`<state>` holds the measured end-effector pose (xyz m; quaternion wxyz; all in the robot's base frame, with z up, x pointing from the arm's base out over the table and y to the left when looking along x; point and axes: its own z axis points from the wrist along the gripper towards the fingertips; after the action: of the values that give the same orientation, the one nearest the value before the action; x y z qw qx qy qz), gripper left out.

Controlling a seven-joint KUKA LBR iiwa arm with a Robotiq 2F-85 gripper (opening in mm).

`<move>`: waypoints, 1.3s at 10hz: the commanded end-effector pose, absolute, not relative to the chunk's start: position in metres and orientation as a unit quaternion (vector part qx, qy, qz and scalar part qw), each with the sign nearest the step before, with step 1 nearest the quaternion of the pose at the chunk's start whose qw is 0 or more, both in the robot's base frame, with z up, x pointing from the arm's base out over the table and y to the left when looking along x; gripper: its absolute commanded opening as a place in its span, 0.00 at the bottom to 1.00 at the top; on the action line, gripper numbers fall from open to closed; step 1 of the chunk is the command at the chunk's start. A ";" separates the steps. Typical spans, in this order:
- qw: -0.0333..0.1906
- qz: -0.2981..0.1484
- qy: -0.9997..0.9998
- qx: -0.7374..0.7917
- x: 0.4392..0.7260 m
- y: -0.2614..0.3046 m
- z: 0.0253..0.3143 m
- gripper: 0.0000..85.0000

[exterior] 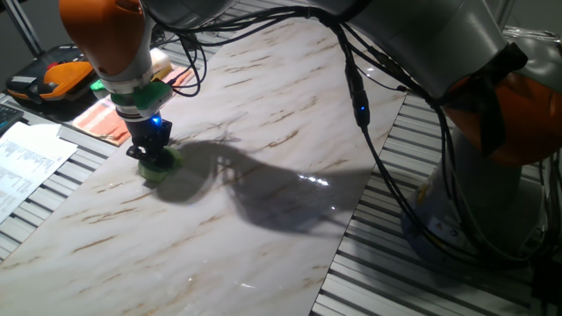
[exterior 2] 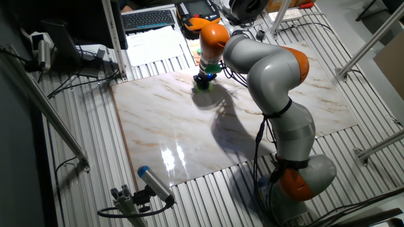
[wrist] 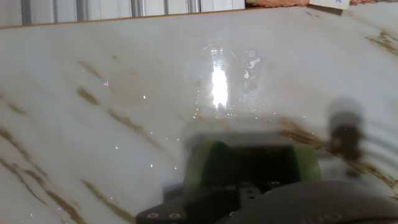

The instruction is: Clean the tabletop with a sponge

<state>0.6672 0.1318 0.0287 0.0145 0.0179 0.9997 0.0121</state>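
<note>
The white marble-look tabletop (exterior: 281, 114) with thin brown veins shows in each view (exterior 2: 189, 126) (wrist: 93, 93). The green sponge (exterior: 162, 168) lies flat on its left part, near the edge. My gripper (exterior: 154, 158) is shut on the sponge and presses it onto the slab. In the other fixed view the gripper (exterior 2: 202, 82) and sponge (exterior 2: 201, 86) are at the slab's far edge. The hand view shows the sponge (wrist: 249, 163) blurred between the fingers, just below a bright glare patch.
An orange striped cloth (exterior: 110, 121) and a pale sponge block (exterior: 160, 63) lie just off the slab's left edge. Papers (exterior: 26, 162) and a black case (exterior: 48, 81) are further left. Grey slatted metal (exterior: 421, 263) surrounds the slab. The arm's base (exterior 2: 303, 176) stands beside it.
</note>
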 end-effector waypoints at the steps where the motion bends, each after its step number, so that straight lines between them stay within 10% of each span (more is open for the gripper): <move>1: 0.015 0.011 1.000 0.018 0.667 0.132 0.029 0.00; 13: 0.013 0.010 1.000 0.023 0.657 0.138 0.044 0.00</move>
<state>0.6565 0.1383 0.0442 0.0128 0.0233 0.9996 0.0100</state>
